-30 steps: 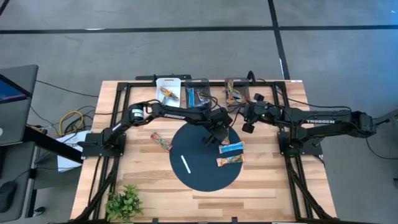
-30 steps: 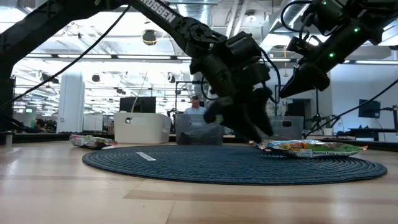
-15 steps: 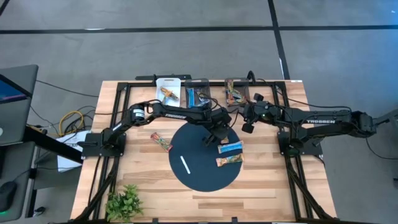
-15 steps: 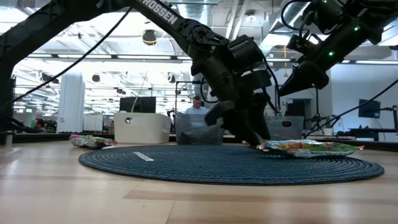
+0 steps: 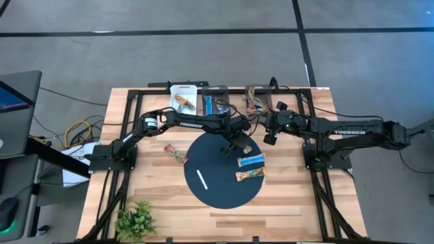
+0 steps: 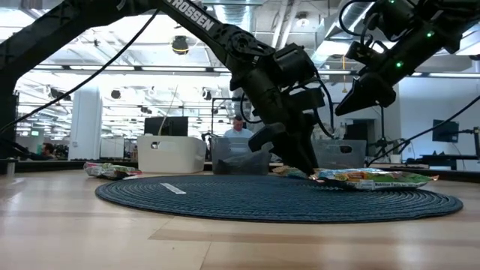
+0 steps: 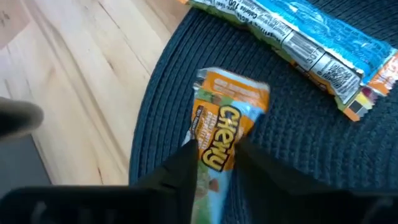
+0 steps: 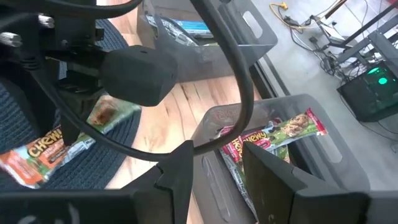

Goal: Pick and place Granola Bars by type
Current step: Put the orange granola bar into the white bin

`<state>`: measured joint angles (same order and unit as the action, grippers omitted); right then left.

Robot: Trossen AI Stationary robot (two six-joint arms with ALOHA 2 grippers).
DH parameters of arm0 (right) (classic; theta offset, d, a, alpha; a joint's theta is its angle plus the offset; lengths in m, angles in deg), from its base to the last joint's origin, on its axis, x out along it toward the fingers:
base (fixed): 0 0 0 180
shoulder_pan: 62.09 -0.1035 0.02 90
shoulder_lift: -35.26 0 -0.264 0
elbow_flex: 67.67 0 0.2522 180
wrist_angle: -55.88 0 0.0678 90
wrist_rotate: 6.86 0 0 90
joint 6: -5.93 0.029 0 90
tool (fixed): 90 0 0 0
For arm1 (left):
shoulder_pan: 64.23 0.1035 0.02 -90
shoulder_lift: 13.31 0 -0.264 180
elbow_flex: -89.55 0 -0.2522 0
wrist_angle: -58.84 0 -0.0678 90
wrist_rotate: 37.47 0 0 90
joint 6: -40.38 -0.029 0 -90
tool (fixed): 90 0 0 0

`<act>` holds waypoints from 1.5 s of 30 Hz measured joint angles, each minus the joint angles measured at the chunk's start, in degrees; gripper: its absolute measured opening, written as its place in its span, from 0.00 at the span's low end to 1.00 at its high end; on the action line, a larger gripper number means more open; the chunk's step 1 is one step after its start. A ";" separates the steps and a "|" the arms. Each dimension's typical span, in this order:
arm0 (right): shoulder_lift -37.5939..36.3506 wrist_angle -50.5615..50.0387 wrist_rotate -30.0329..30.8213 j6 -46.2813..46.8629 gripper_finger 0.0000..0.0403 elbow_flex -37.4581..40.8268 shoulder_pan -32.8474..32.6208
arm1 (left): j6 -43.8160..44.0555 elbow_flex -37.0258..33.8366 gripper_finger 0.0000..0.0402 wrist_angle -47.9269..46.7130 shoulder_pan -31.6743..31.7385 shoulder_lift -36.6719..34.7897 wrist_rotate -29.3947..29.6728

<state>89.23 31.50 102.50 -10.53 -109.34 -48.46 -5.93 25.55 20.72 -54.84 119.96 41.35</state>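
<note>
Change: the left tool (image 7: 214,163) has closed in since a second ago, going from half open to a quarter open, still closing around an orange Chewy bar (image 7: 225,135).
Left tool: closing around that bar at the mat's (image 5: 210,186) one o'clock edge.
Right tool (image 5: 269,137): part-open, grasping nothing, hovering just off the mat at two o'clock.
Other bars: blue bar (image 5: 251,161) and orange-brown bar (image 5: 250,175) at three o'clock on the mat; one bar (image 5: 176,156) on the counter (image 5: 291,210) at ten o'clock.
Bins (image 5: 218,98): twelve o'clock, holding sorted bars.
</note>
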 joint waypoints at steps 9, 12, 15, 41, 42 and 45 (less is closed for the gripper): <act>0.00 0.00 0.00 0.00 0.33 0.00 0.00 | -0.29 0.08 0.09 0.03 0.00 -0.13 3.14; 0.00 -0.02 0.00 0.00 0.33 0.02 0.00 | -0.41 0.09 0.06 0.05 0.02 -0.15 4.08; 0.00 0.00 0.00 0.00 0.33 0.02 0.00 | -0.47 0.09 0.03 0.05 0.00 -0.17 4.54; 0.02 -0.98 -0.02 0.48 0.33 0.04 0.00 | 2.52 -0.07 0.00 -1.68 -1.90 -2.38 10.56; 0.02 -1.01 -0.02 0.48 0.33 0.04 0.00 | 2.60 -0.07 0.00 -1.75 -1.90 -2.38 10.63; 0.02 -1.01 -0.02 0.50 0.33 0.04 0.00 | 3.08 -0.07 0.00 -3.22 -1.94 -2.84 11.76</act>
<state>89.25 30.50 102.48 -10.03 -109.29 -48.46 -2.86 25.48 17.50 -56.78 117.12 53.11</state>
